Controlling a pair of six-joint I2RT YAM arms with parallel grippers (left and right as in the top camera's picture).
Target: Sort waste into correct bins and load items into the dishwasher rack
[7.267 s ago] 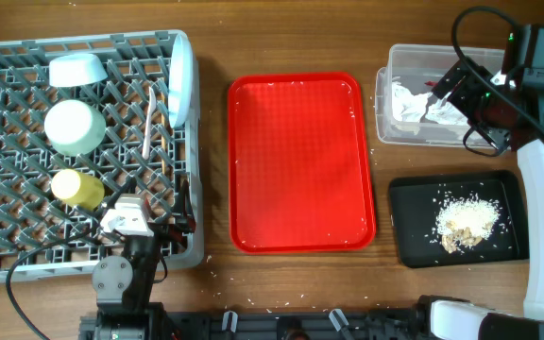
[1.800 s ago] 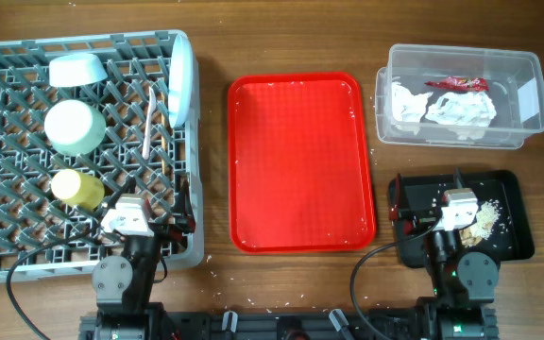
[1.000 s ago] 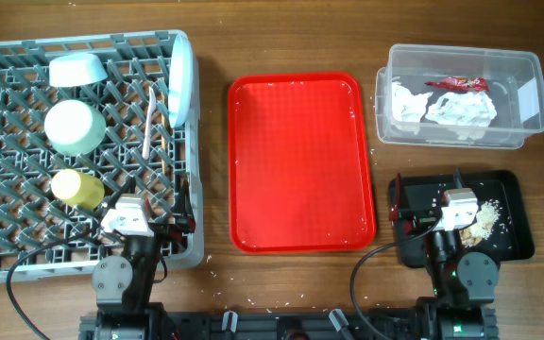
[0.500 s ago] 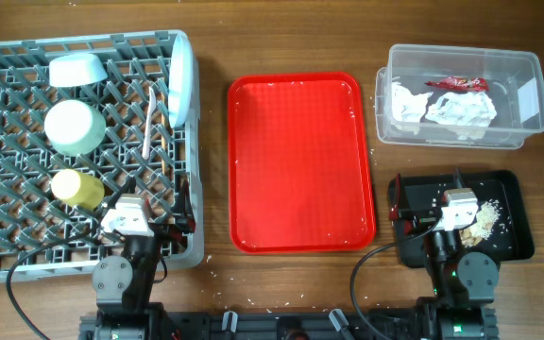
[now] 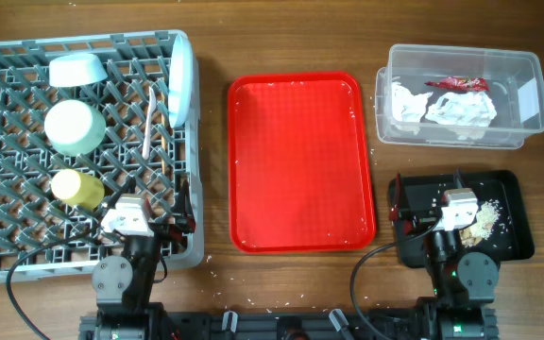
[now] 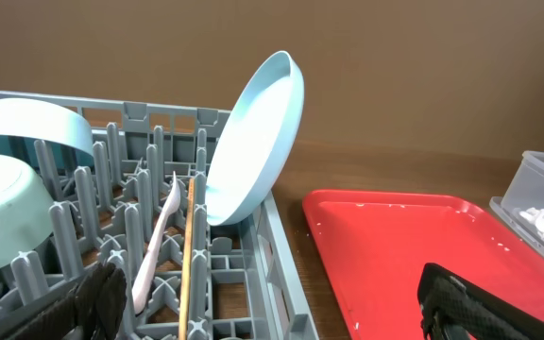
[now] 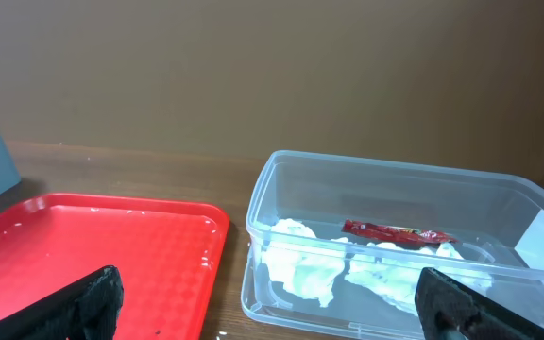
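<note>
Loaded rack at the left, red tray in the middle, two bins at the right.
The rack holds the plate, bowl, small dish, cup, fork and chopsticks. The clear tub holds napkins and a wrapper, and the black tray holds rice. The left gripper and right gripper have their fingers wide apart and empty.

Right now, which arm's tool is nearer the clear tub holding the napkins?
Right. The right tool sits over the black tray, just below the tub in the overhead view; the left tool is by the rack, beyond the red tray.
</note>
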